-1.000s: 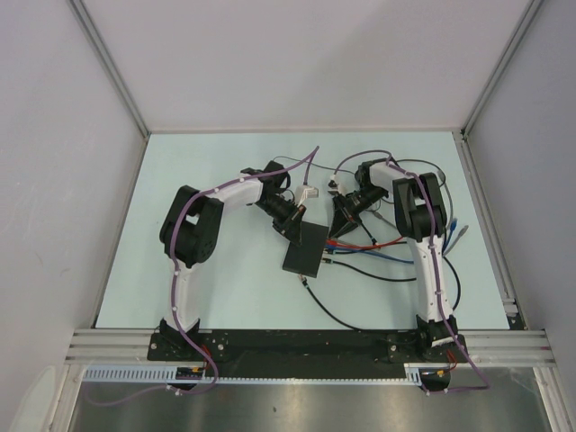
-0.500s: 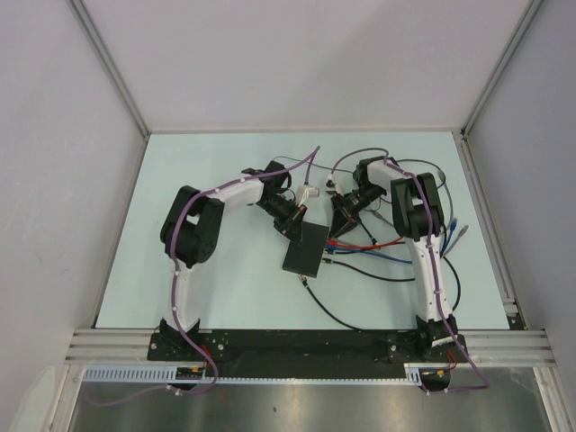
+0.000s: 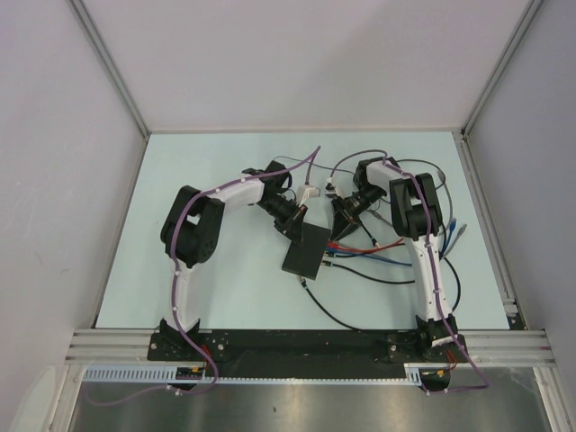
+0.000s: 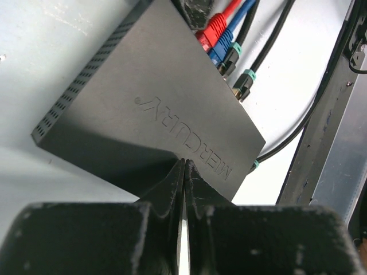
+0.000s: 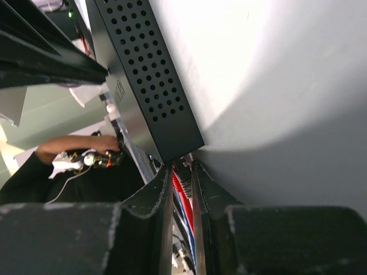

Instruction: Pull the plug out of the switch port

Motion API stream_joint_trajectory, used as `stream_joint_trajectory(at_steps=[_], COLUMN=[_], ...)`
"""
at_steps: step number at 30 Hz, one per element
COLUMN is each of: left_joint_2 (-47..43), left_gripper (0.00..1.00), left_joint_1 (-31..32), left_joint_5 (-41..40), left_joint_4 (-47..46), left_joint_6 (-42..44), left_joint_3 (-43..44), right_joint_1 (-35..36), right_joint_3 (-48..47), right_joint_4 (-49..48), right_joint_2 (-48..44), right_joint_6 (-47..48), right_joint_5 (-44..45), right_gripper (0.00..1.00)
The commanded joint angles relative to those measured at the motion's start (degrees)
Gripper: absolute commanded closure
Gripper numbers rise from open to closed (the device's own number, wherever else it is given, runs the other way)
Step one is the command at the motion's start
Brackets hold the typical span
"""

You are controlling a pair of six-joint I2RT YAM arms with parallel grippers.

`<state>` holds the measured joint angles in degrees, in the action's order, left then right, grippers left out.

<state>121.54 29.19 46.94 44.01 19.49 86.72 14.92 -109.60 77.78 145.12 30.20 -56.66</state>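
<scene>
Grey plug (image 5: 183, 197), in right gripper (image 5: 182, 167), against black switch (image 5: 149, 86)

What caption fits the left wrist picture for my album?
The left gripper, jaws shut, at the black box, red and blue plugs beyond.

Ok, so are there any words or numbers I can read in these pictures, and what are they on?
"MERCURY": raised letters on top of the black box, seen from the left wrist.
The same lettering on the box's top, right wrist view: too blurred to read.
Top view: nothing there is big enough to read.
</scene>
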Motion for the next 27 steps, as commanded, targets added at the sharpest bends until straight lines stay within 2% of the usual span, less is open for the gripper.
stream_joint_trajectory(at_steps=[1,3,6,13,16,21,27], left_joint_2=[2.74,2.74,2.65,2.74,2.83,2.48,2.65], left_gripper=[0.93,0.93,0.93,0.93,0.93,0.93,0.93], left_joint_1=[0.34,0.34,0.34,0.34,0.34,0.34,0.43], left_joint_5=[-6.42,-6.51,-6.6,-6.77,-6.77,-6.95,-6.86], left_joint_4=[-2.35,-2.26,-2.17,-2.17,-2.17,-2.0,-2.26], left_joint_6=[2.22,2.14,2.14,2.4,2.49,2.4,2.49], left_joint_3=[0.03,0.03,0.03,0.03,0.21,-0.14,0.03], right_joint_1=[1.08,0.99,-0.59,-0.24,-1.55,-4.01,-5.25], right_joint_3=[2.64,0.72,-4.82,-1.41,-2.45,-13.15,-23.98], right_joint_4=[-1.66,-0.88,1.85,3.6,5.0,9.06,7.74], right_joint_2=[2.36,3.84,6.83,3.33,2.54,1.58,-1.68], right_joint_6=[5.75,5.4,3.12,9.79,11.11,10.77,10.76], right_joint_5=[16.49,16.5,11.68,15.79,14.75,10.97,14.21], right_gripper=[1.0,1.0,1.0,1.0,1.0,1.0,0.99])
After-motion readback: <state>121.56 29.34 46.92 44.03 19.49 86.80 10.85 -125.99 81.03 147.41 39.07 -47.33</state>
